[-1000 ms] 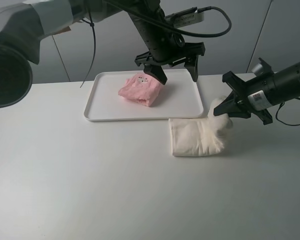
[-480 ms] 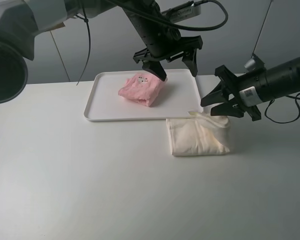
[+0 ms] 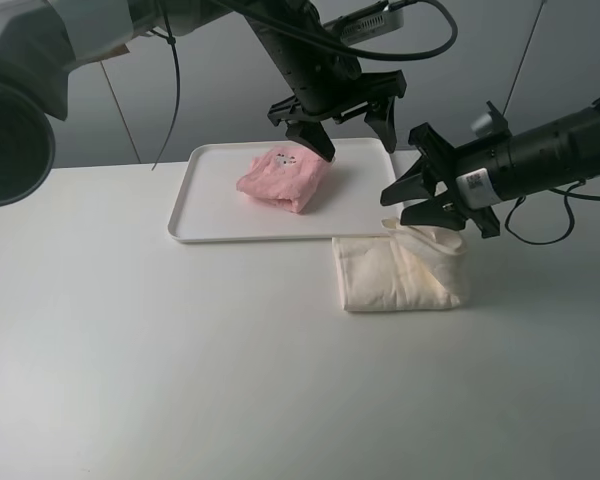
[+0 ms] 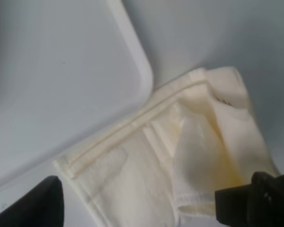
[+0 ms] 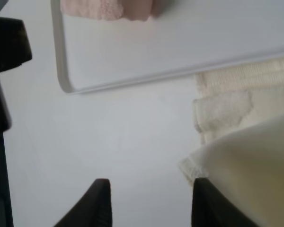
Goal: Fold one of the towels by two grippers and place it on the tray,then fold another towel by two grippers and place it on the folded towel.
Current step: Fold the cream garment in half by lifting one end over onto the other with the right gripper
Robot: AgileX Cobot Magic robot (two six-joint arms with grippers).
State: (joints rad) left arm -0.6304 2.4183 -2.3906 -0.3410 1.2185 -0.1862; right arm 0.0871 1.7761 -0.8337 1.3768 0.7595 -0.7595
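The pale pink towel (image 3: 280,180) lies bunched and folded on the white tray (image 3: 210,205). My left gripper (image 3: 350,133) hangs open above the tray's far right part, just right of the pink towel, holding nothing. The cream-white towel (image 3: 395,275) lies folded on the table just in front of the tray's right corner. My right gripper (image 3: 408,203) hovers at that towel's far right corner, its jaws apart. In the right wrist view the cream-white towel (image 5: 246,156) bulges against one of the fingers (image 5: 203,203), with bare table between the two. The left wrist view looks down on the cream-white towel (image 4: 180,156).
The white table (image 3: 180,380) stretches wide in front and to the left. A grey wall rises behind the tray. Black cables trail from both arms above and to the right.
My right gripper has opened and let go of the cream-white towel's lifted flap, which now lies folded over. That gripper has shifted left toward the tray. The left gripper has barely moved.
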